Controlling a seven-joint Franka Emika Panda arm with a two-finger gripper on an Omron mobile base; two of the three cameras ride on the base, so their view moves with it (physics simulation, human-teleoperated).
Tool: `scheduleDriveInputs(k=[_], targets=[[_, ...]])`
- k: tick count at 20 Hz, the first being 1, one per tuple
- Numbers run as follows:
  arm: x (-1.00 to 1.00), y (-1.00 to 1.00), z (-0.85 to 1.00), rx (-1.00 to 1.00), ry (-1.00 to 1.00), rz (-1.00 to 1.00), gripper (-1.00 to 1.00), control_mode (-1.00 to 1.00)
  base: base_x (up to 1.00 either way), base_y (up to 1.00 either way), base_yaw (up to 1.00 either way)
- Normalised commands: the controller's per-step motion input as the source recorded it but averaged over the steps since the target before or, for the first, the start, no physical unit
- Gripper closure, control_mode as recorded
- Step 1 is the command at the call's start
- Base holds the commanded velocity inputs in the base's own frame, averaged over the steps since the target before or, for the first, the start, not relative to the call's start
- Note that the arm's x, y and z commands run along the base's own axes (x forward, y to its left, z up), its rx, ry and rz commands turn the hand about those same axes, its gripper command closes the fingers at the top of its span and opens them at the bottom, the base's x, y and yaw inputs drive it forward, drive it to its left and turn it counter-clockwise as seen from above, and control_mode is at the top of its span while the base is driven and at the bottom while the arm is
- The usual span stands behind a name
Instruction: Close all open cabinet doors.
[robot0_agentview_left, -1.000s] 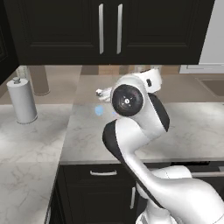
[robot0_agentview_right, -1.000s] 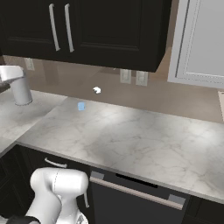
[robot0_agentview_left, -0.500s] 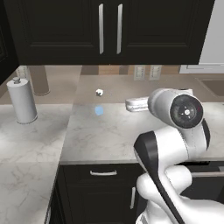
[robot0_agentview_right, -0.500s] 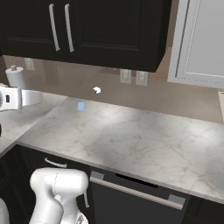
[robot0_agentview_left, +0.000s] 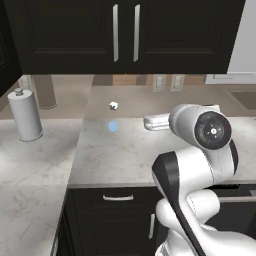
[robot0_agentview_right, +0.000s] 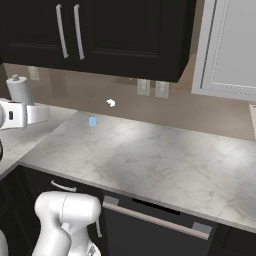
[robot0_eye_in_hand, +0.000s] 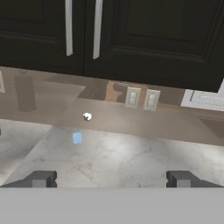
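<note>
My fingers (robot0_eye_in_hand: 39, 179) are spread wide with nothing between them, and my gripper (robot0_eye_in_hand: 109, 179) looks out level over the marble counter (robot0_eye_in_hand: 131, 162) toward the backsplash. I judge that I keep them apart because closing a door is a push with the flat of the hand, not a pinch.

I take the pair of wall outlets (robot0_eye_in_hand: 141, 98) as my landmark. The cabinet doors (robot0_eye_in_hand: 65, 30) of the upper unit hang directly above and to the left of the outlets. Their two slim silver handles (robot0_eye_in_hand: 68, 26) run side by side at the seam, which is how a shut pair sits, flush with each other. So this pair looks done, and any open door must be elsewhere.

Left of the outlets, a small white object (robot0_eye_in_hand: 87, 116) shows against the backsplash, and a pale blue one (robot0_eye_in_hand: 77, 138) lies on the counter just in front of it. Both are too small for me to name. Farther left stands a paper towel roll (robot0_agentview_left: 24, 116), upright in the corner.

In the left base view, a dark edge (robot0_agentview_left: 7, 55) at the far left above the roll may be a door standing out from its cabinet, but it is cut off and I cannot be sure. To the right of the outlets is a pale grey panel (robot0_agentview_right: 225, 47).
</note>
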Motion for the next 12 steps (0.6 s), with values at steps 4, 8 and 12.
scheduleDriveInputs(k=[4, 8, 12], targets=[[0.00, 0.00, 0.00, 0.00, 0.00, 0.00, -1.00, -1.00, 0.00, 0.00, 0.00], [0.00, 0.00, -0.03, 0.00, 0.00, 0.00, -1.00, -1.00, 0.00, 0.00, 0.00], [0.00, 0.00, -0.10, 0.00, 0.00, 0.00, -1.00, -1.00, 0.00, 0.00, 0.00]])
